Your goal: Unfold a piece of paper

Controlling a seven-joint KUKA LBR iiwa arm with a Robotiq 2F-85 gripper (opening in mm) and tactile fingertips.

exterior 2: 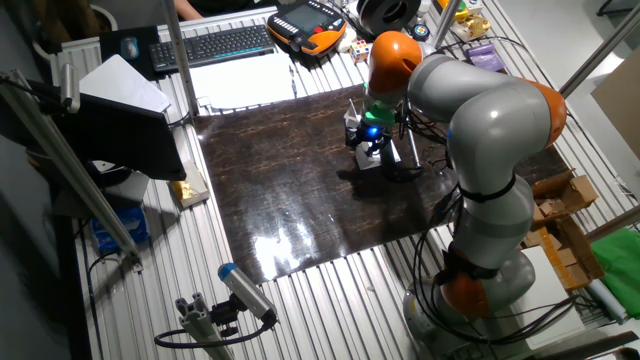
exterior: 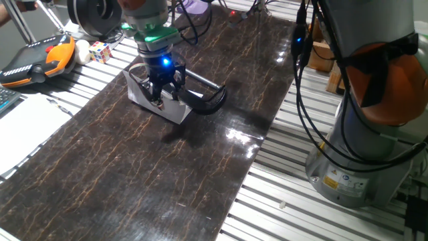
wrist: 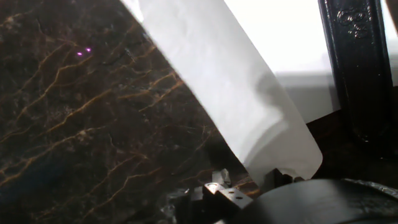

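One fixed view: looking low and close across the bench (exterior: 134, 174).
Other fixed view: looking down from high, far.
Hand view: looking closely along the pincer (wrist: 249, 186).
Shared: all showing the bench.

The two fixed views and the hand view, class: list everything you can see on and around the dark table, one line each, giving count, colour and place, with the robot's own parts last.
piece of paper: one, white, on the dark mat under the end effector, one flap raised
mat: one, dark marbled brown, covering the table middle
black curved object: one, black, beside the paper
larger sheet: one, white, by the keyboard
keyboard: one, black, far table edge
handheld device: one, orange and black, table corner
puzzle cube: one, multicoloured, beside the device
cardboard pieces: several, brown, beside the robot base
arm: one, grey and orange
end effector: one, black, at the paper's raised flap; grip unclear
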